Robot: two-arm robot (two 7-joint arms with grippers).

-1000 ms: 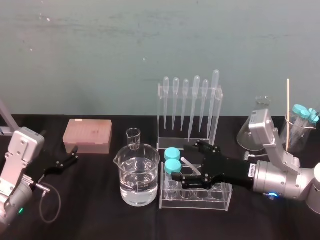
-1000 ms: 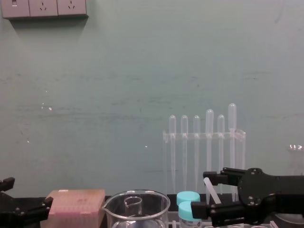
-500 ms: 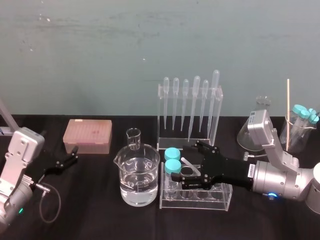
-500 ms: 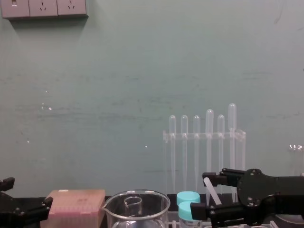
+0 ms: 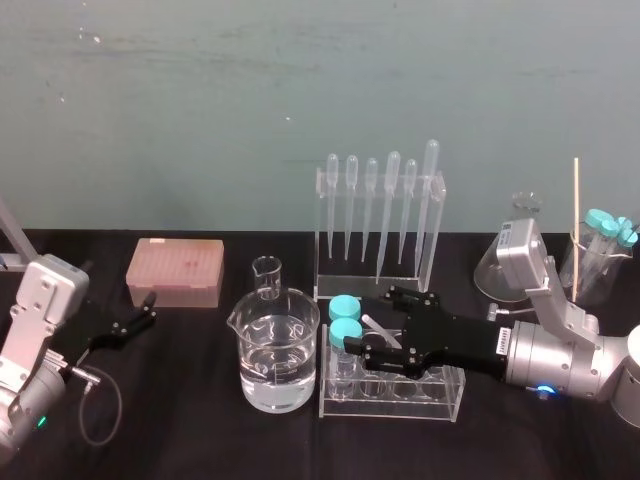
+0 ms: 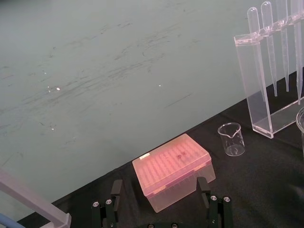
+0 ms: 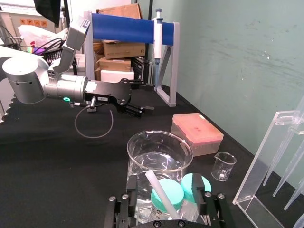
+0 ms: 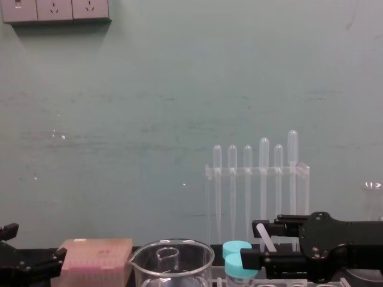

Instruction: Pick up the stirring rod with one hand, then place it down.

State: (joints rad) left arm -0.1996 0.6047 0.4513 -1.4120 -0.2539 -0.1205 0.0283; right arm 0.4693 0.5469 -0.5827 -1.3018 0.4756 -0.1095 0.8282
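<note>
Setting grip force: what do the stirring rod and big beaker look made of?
Stirring rod, between the right gripper's open jaws: milky, translucent, matte; likely plastic, possibly frosted glass. Big beaker: clear, glossy, rim glints; glass or clear plastic. Left gripper hangs open at left.

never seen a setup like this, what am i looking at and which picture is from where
This is a two-armed robot at a black table. The cameras sit on its head, its chest and each wrist. On the table: a water beaker, a pink box, a pipette rack, a tube rack. The right gripper is at the tube rack, jaws open either side of the white stirring rod, not clamping it. The left gripper sits open by the pink box.
</note>
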